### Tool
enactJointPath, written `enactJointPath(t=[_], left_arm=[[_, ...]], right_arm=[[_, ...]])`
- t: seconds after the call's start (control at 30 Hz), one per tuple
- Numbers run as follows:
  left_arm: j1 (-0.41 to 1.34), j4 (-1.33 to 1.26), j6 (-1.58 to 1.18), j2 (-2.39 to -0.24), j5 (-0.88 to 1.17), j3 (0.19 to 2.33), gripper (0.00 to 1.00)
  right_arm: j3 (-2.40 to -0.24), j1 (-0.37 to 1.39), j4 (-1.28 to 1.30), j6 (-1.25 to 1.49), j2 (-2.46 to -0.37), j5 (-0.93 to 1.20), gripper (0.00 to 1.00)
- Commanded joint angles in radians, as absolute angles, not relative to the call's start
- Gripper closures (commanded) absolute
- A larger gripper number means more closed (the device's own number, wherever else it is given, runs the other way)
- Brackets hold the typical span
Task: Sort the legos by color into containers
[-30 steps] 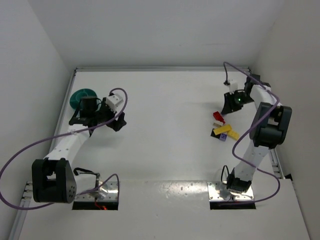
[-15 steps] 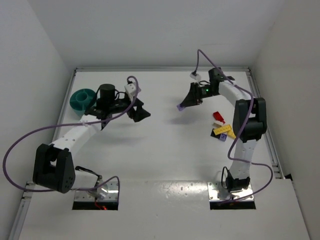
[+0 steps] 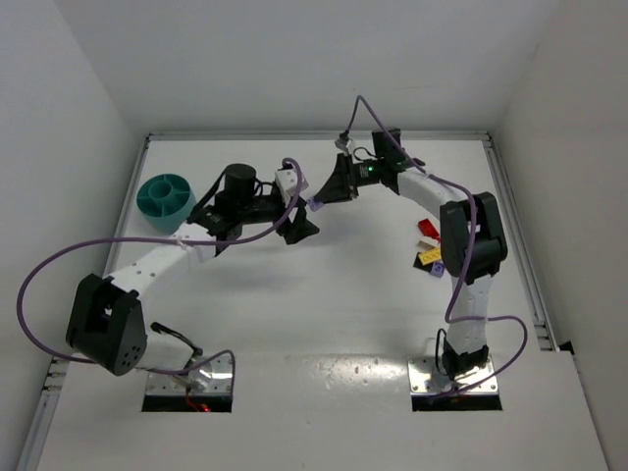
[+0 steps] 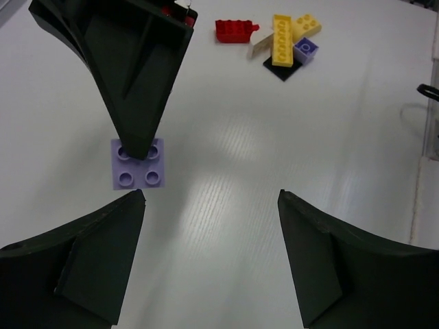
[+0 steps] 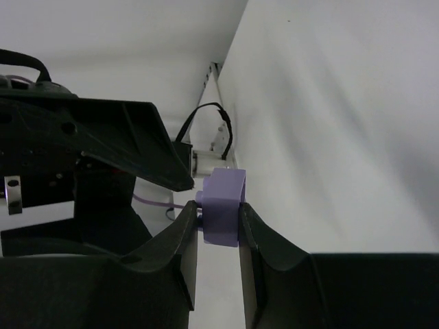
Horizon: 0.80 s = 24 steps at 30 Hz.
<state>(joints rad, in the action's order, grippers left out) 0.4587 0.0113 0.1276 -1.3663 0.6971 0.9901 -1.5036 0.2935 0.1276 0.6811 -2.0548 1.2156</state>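
My right gripper (image 3: 324, 195) (image 5: 218, 207) is shut on a small purple lego (image 3: 316, 204) (image 5: 223, 203), held in the air over the middle of the table. The left wrist view shows that brick (image 4: 139, 164) pinched at the tip of the right arm's fingers (image 4: 137, 82). My left gripper (image 3: 302, 226) (image 4: 211, 199) is open with nothing between its jaws, right beside and just below the brick. The teal bowl (image 3: 165, 196) stands at the far left. More legos lie at the right: a red one (image 3: 426, 228) (image 4: 233, 31), yellow ones (image 3: 430, 256) (image 4: 282, 40) and a purple one (image 4: 306, 49).
A flat black plate (image 4: 282, 68) and a tan piece (image 4: 259, 48) lie in the pile at the right. Purple cables loop off both arms. White walls close in the table on three sides, with a metal rail (image 3: 515, 226) along the right edge.
The right arm has carried the purple lego left from the pile to the table's middle. The left gripper has swung right, away from the teal bowl, and now meets it there.
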Motion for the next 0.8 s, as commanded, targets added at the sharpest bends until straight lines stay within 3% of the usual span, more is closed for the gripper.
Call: enactJointPath(t=[0.0, 0.3, 0.57, 0.7, 0.77], left_arm=[[0.491, -0.002, 0.152, -1.361, 0.602, 0.977, 0.15], [0.537, -0.034, 0.192, -1.370, 0.356, 0.959, 0.18], [0.537, -0.052, 0.202, -1.370, 0.334, 0.959, 0.24], [0.537, -0.052, 0.212, -1.379, 0.334, 0.959, 0.29], [0.537, -0.052, 0.212, -1.379, 0.334, 0.959, 0.38]], right_arm=[[-1.505, 0.317, 0.003, 0.788, -2.037, 1.250, 0.89], [-1.450, 0.357, -0.081, 0.873, -2.016, 1.270, 0.89], [-1.430, 0.367, -0.081, 0.884, -2.005, 1.279, 0.89], [-1.430, 0.376, -0.109, 0.908, -1.996, 1.279, 0.89], [-1.430, 0.376, -0.109, 0.908, -1.987, 1.289, 0.89]])
